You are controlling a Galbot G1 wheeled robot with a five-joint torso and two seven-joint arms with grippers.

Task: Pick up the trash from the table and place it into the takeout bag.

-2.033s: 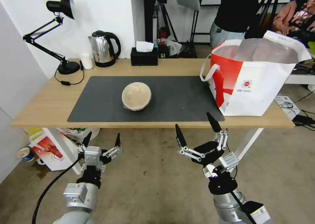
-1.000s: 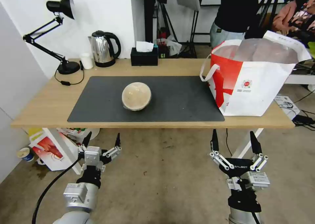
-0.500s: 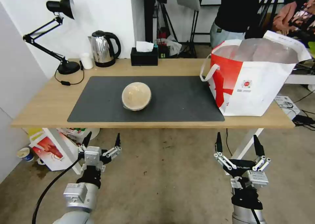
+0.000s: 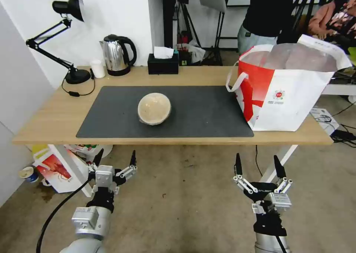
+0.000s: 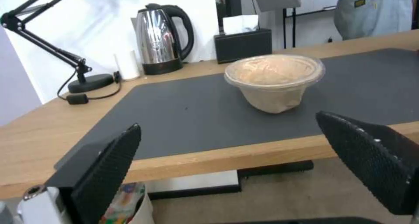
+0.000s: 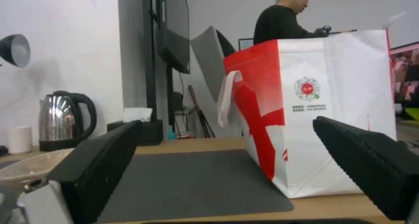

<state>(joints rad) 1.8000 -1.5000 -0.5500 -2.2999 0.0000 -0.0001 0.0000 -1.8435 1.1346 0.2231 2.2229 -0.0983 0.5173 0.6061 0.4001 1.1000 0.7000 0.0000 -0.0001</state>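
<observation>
A tan domed round bowl (image 4: 154, 108) of trash sits on the dark mat (image 4: 111, 123) of the light-wood table (image 4: 48, 116), and faces my left wrist view (image 5: 274, 81). The white takeout bag (image 4: 289, 93) with red side panels stands open on the table's right end, its logo side large in the right wrist view (image 6: 332, 112). My left gripper (image 4: 114, 159) hangs open below the table's front edge, left of the bowl. Lower on the right, the right gripper (image 4: 258, 163) is open and empty under the bag.
Along the back edge stand a black desk lamp (image 4: 70, 42), a small white cup (image 4: 98, 68), a steel kettle (image 4: 116, 55) and a black tissue box (image 4: 163, 62). A smaller red-and-white bag (image 4: 55, 167) sits on the floor under the table's left end.
My right gripper dropped from near the table's front edge to below it, turned upright, then shifted slightly left. The left gripper, bowl and bag have not moved.
</observation>
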